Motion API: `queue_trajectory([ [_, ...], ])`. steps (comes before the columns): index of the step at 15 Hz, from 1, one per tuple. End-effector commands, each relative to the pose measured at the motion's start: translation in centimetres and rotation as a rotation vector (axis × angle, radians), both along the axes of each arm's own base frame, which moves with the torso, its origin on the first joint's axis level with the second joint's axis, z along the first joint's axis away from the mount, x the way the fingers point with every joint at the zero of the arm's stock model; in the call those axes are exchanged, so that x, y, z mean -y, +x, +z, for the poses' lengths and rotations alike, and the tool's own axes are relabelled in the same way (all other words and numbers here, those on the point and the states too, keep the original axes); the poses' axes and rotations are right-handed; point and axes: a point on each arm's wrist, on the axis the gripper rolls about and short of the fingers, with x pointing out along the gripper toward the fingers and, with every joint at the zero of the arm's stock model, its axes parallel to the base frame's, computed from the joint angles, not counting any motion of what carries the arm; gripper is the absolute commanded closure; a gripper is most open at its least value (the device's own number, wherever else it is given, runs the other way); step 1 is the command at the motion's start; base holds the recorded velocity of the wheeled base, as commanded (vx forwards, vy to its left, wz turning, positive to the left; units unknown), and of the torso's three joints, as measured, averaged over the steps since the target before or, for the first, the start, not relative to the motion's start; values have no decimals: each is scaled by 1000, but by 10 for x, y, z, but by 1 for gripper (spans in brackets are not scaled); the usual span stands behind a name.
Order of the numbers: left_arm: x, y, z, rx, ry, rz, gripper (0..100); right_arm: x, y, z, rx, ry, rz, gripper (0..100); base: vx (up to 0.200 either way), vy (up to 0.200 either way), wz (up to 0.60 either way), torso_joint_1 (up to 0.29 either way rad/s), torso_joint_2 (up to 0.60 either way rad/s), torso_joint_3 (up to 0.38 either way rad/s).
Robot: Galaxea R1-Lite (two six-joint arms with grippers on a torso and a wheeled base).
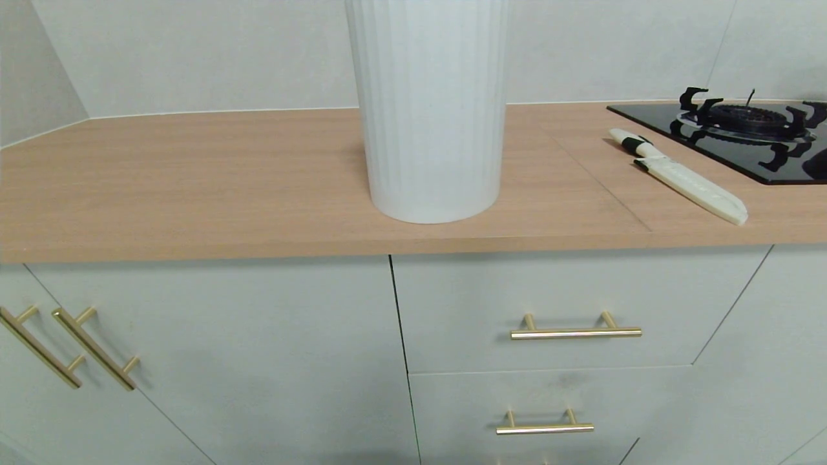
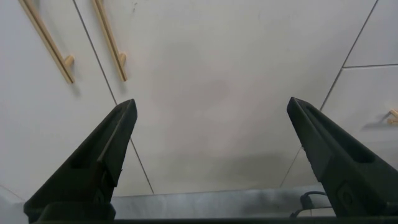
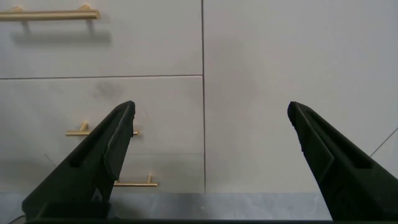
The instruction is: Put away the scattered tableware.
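Cabinets (image 1: 258,361) in pale grey fill the lower half of your head view, with brass bar handles (image 1: 575,332) on the doors and drawers. Above them a wood-grain countertop (image 1: 161,187) runs back to a plain light wall (image 1: 194,51). A tall white ribbed container (image 1: 429,110) stands upright near the counter's front edge. To your right a black gas hob (image 1: 730,150) is set into the top. The white knife (image 1: 678,175) lies flat on the wood just beside the hob's near edge, well apart from the container. Your left gripper (image 2: 211,155) and right gripper (image 3: 211,155) both face cabinet fronts, fingers spread wide.
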Motion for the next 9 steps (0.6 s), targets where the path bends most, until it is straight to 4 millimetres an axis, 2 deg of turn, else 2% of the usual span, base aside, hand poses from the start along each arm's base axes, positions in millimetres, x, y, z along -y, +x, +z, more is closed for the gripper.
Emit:
queue_trajectory([
  [1,0,0,0,1,0,1,0,0,0,0,-1,-1,1,0,0,0,0,0,0,0],
  [4,0,0,0,1,0,1,0,0,0,0,-1,-1,1,0,0,0,0,0,0,0],
  [7,0,0,0,1,0,1,0,0,0,0,-1,-1,1,0,0,0,0,36,-238,-232],
  [9,0,0,0,0,0,1,0,0,0,0,-1,-1,1,0,0,0,0,146,-364,-298],
])
